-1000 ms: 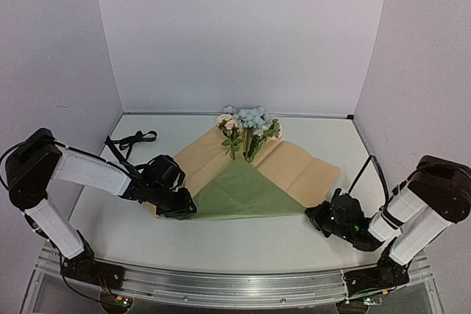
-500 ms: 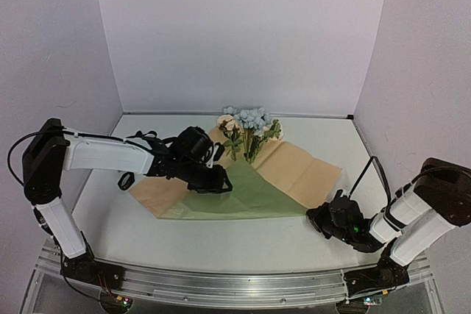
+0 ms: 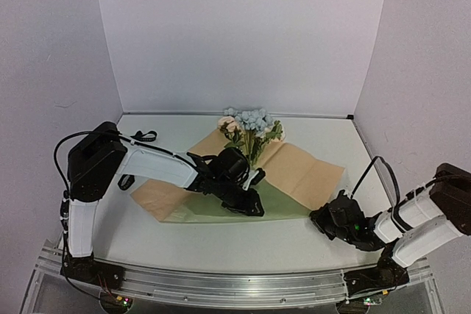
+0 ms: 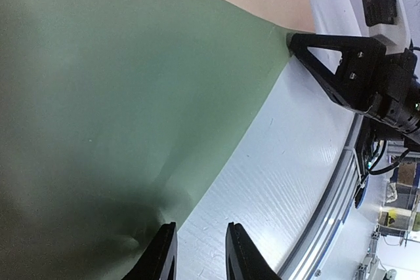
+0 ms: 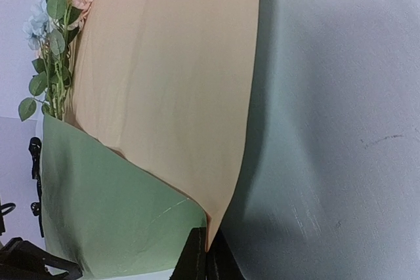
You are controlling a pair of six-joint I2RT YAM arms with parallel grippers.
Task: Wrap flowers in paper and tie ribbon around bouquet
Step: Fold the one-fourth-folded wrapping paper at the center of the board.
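Observation:
The paper (image 3: 302, 170) lies spread on the table, tan side up, with an olive-green flap (image 3: 283, 200) folded over its near part. The flowers (image 3: 250, 123) rest on its far corner, heads toward the back wall. My left gripper (image 3: 250, 204) hovers low over the green flap's near edge. In the left wrist view it (image 4: 200, 254) stands open by a narrow gap, bare table showing between the fingers and the green paper (image 4: 131, 96) to the left. My right gripper (image 3: 320, 218) is shut on the paper's right corner, its tan tip (image 5: 220, 227) pinched at my right gripper (image 5: 207, 257). The ribbon (image 3: 143, 136) lies at the far left.
The left wrist view also shows the right gripper (image 4: 348, 63) touching the paper's corner. The table's metal front rail (image 3: 235, 284) runs along the near edge. White walls close in the back and both sides.
My left arm swept right from the paper's left corner to the middle of the green flap, and its jaws narrowed. The right gripper kept its pinch on the right corner.

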